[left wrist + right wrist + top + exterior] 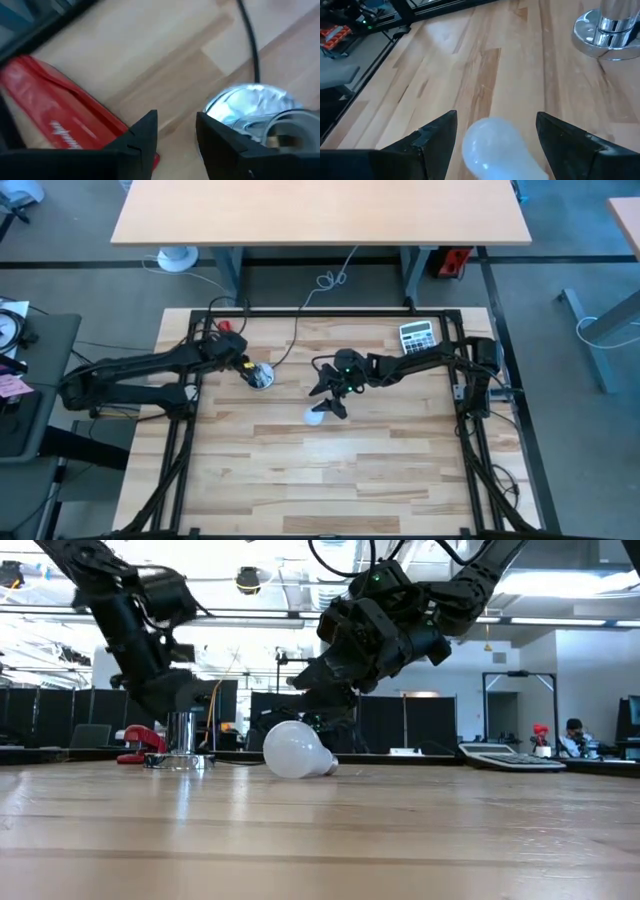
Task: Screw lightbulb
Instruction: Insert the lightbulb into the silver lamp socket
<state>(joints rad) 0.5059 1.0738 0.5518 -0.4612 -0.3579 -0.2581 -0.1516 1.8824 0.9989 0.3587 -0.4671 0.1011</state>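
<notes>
The white lightbulb (315, 417) lies on its side on the wooden table, its screw base (330, 768) toward the right of the low view. My right gripper (495, 117) hovers open just above it, one finger on either side of the glass (492, 145), without touching. The shiny metal socket (261, 377) stands upright on its round flange with a black cord (290, 340) running toward the far edge. My left gripper (175, 120) is open beside the socket (255, 107), and only bare table shows between its fingers. My left gripper has one finger (220, 145) right at the socket's flange (225, 107), coming down at a slant from the table's left. Whether it touches the metal, I cannot tell.
A red stapler-like tool (50, 115) lies just beyond the socket toward the far left corner (226, 327). A calculator (417, 336) rests at the far right. The black frame rails (190, 400) border the board, with bare wood toward the near edge (330, 480).
</notes>
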